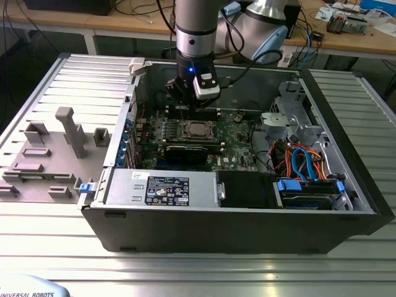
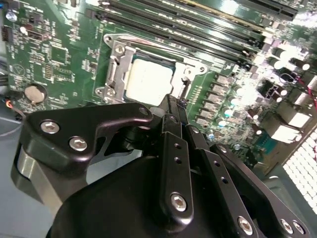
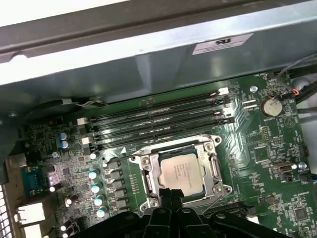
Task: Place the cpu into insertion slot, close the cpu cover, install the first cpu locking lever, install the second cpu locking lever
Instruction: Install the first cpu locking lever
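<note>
Inside the insertion slot (image 3: 181,171), the cpu (image 3: 182,170), cpu cover (image 3: 215,166) down.

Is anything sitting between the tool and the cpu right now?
Nothing visible does. The cpu already lies in the insertion slot, and the tool hovers right at its edge, with bare socket frame between them.

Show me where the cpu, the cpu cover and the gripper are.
cpu (image 3: 182,171): first wrist view, middle of its silver top.
cpu cover (image 3: 214,168): first wrist view, one side bar of the metal frame.
gripper (image 2: 174,105): second wrist view, at its fingertips.
</note>
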Tool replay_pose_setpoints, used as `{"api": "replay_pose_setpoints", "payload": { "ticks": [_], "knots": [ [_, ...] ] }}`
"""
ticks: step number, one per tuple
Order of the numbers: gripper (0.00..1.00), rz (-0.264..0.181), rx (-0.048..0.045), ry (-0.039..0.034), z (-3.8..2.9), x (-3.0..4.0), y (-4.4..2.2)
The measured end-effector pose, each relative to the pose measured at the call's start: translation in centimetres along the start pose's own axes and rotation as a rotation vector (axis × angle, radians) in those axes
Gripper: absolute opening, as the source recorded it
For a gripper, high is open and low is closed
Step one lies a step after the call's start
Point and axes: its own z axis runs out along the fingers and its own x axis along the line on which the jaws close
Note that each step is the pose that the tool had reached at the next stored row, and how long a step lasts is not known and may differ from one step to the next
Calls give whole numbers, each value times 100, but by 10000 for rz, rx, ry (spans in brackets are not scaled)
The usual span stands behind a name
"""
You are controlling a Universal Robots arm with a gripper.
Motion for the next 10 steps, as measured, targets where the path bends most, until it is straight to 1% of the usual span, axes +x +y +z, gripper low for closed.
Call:
{"api": "replay_pose_setpoints", "payload": {
  "ticks": [3,5,10],
  "knots": [
    [11,-2,-2,-1,0,39,-8],
    [11,-188,-4,3,0,42,-9],
    [11,-1258,-21,22,5,44,-10]
  ]
}}
